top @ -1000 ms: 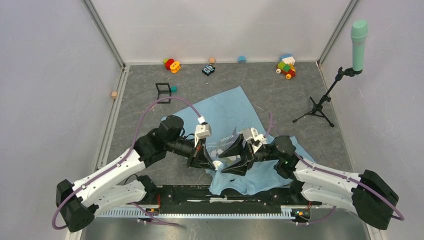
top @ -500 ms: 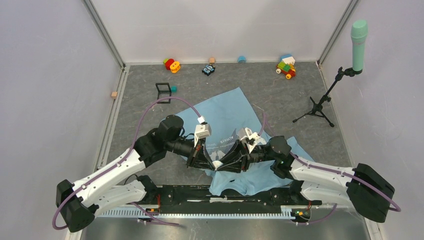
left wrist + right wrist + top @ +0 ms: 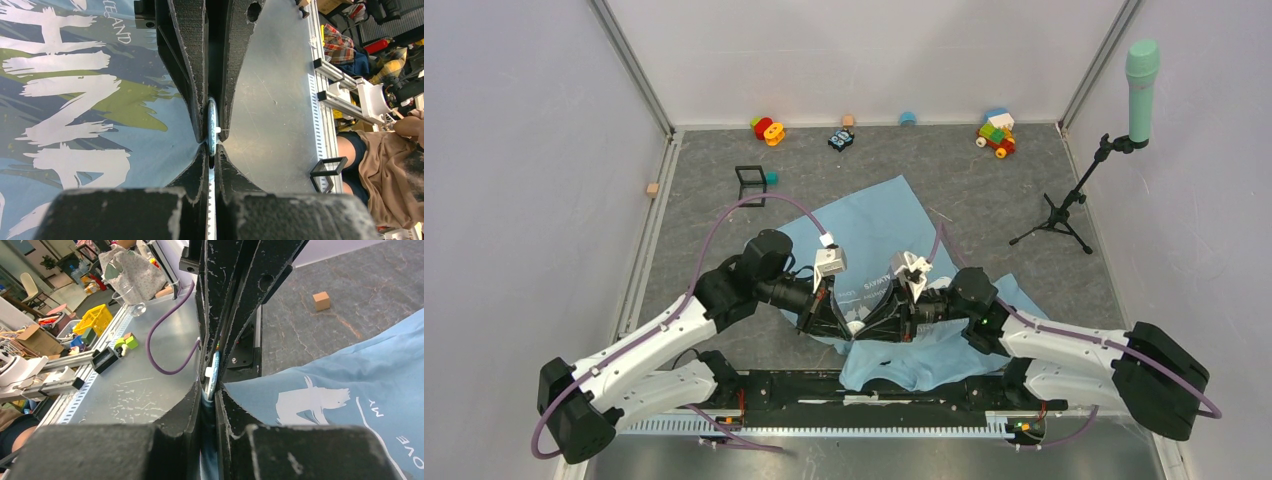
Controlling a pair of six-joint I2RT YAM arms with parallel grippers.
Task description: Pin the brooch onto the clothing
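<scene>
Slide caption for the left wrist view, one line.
Left end effector and right end effector meet tip to tip, brooch clamped edge-on between them, above the CHINA T-shirt.

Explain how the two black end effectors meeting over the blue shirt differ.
The left end effector reaches in from the left, beside the edge of the light blue printed T-shirt; the right end effector comes from the right, above that shirt. The left arm's purple cable arches wide; the right arm's purple cable makes a small loop. Both are black, two-fingered and shut, tip to tip, on the small round silvery metal brooch.
</scene>
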